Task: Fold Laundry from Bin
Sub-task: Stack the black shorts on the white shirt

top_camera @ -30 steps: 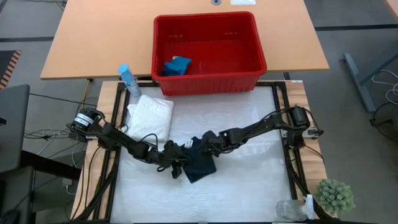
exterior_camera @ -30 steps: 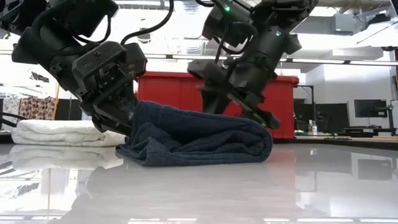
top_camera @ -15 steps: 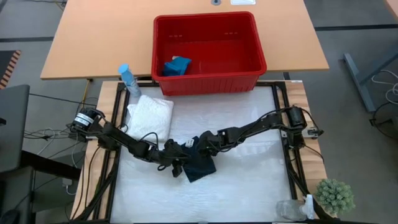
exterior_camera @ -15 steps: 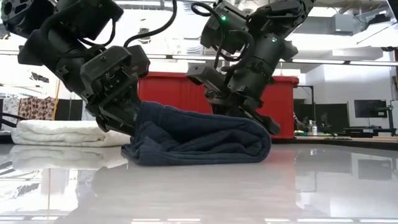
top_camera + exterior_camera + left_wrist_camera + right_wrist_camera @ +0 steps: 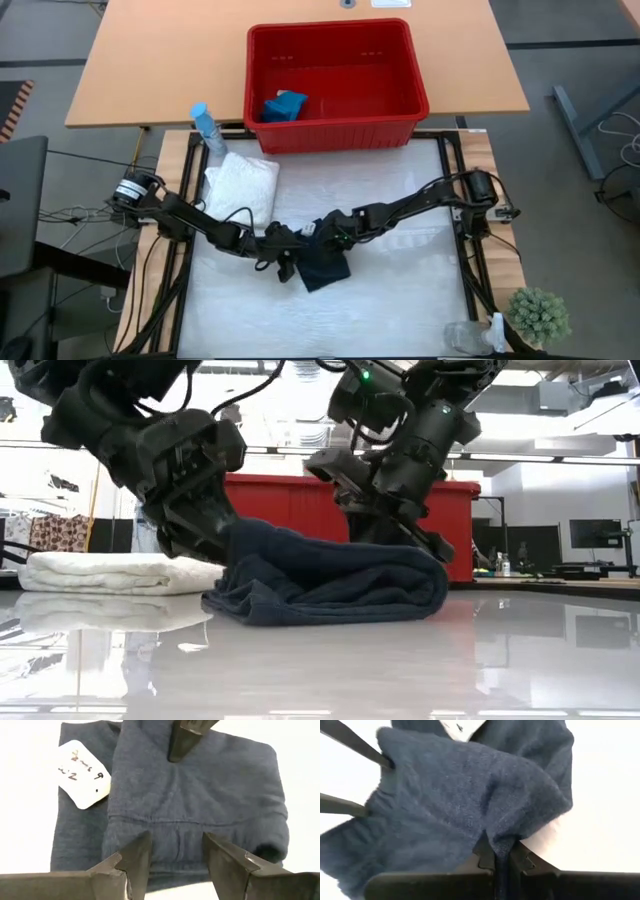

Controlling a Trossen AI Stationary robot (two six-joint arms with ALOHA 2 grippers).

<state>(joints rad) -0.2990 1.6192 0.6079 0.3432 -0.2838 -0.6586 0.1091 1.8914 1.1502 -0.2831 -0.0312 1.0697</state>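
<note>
Red plastic first: the bin [image 5: 336, 82] sits at the far edge of the table [image 5: 400, 300], out of both arms' working zone, so you have bare surface for folding. 1 teal-blue item [image 5: 285, 105] lies inside it, not yet taken out.

White lacy cloth [image 5: 243, 186] lies folded flat on the left side of the table, just in front of the bin; judged done and parked clear of the current work.

Navy cloth [image 5: 322, 262] is mid-table, partly folded, between the 2 arms. Its white tag [image 5: 84, 773] faces up on the lower layer.

Right end effector [image 5: 501, 856] is pressed together, pinching a raised ridge of the navy cloth. Judgement: you hold that edge to carry the upper layer over.

Left end effector [image 5: 175, 857] is spread, its fingers [image 5: 137, 854] standing either side of the cloth's hemmed edge, apparently resting on it; whether they press down, you cannot tell. Likely an anchor so the lower layer does not drag.

Risk: if that edge is not pinned, the whole cloth slides rather than folds.
</note>
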